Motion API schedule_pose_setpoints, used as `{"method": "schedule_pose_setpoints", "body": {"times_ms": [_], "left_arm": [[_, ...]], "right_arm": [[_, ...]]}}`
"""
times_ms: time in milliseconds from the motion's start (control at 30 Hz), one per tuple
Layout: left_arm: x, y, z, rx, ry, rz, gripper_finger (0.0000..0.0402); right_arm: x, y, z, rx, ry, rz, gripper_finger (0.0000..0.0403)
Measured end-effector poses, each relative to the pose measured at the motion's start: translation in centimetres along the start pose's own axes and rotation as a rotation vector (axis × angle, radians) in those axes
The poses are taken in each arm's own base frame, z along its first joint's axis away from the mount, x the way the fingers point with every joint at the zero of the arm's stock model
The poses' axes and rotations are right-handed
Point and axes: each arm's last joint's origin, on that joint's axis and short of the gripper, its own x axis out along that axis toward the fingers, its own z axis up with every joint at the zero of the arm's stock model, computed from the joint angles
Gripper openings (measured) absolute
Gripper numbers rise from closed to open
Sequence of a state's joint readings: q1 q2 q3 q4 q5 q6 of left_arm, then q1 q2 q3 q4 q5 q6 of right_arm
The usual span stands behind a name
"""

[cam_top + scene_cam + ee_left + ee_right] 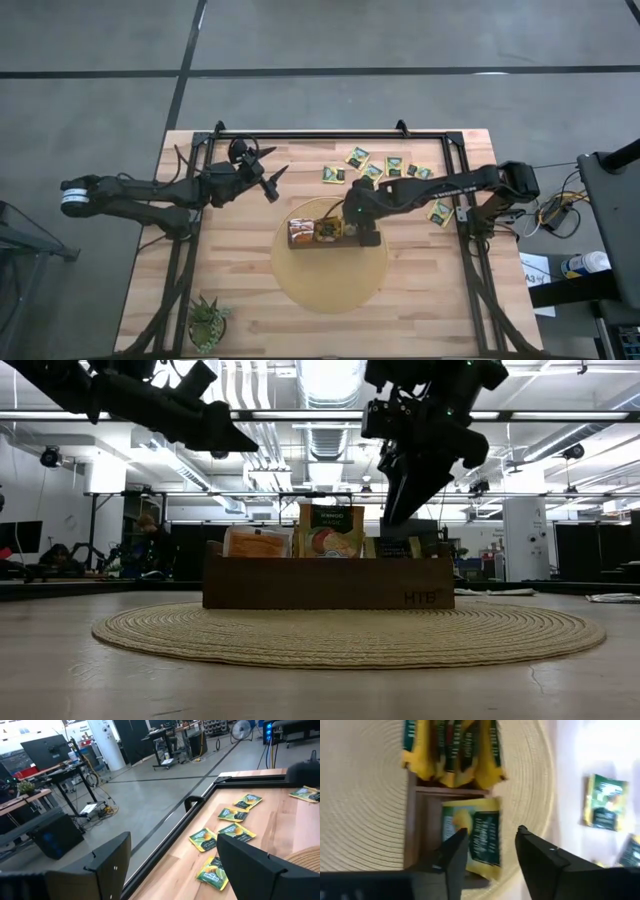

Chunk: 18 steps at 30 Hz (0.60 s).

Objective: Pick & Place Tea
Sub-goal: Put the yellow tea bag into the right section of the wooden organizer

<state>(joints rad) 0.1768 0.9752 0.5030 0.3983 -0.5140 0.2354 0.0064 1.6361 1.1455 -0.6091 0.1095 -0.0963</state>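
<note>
Only right wrist and low views: sachet [481, 840] under right hand [490, 855].

High view straight down over counter [250, 300]; low view level, near mat [350, 635]; both share wooden box [328, 582].

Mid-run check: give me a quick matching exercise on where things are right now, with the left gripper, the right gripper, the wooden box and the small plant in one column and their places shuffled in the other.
Column one:
1. left gripper
2. right gripper
3. wooden box
4. small plant

Column two:
A. on the round woven mat
B. near the table's front left corner
C. over the box's right end, fingers apart above a green-and-yellow sachet
D. raised over bare table left of the mat, open

Pairs: 1-D, 2-C, 3-A, 4-B
</note>
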Motion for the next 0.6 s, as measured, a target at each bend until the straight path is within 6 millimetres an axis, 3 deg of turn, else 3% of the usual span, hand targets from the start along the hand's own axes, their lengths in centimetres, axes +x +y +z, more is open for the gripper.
{"method": "schedule_pose_setpoints", "body": {"times_ms": [300,467,600], "left_arm": [[0.0,0.0,-0.1,0.022,0.006,-0.001,0.0288],[0.0,0.0,-0.1,0.025,0.009,-0.004,0.0288],[0.0,-0.1,-0.1,0.024,0.0,-0.05,0.0288]], "right_arm": [[-2.8,-1.2,0.4,-0.02,0.133,-0.196,0.0198],[-4.8,-3.5,0.0,0.084,0.087,-0.23,0.0199],[-5.2,-5.8,-1.7,0.168,0.091,-0.265,0.0198]]}}
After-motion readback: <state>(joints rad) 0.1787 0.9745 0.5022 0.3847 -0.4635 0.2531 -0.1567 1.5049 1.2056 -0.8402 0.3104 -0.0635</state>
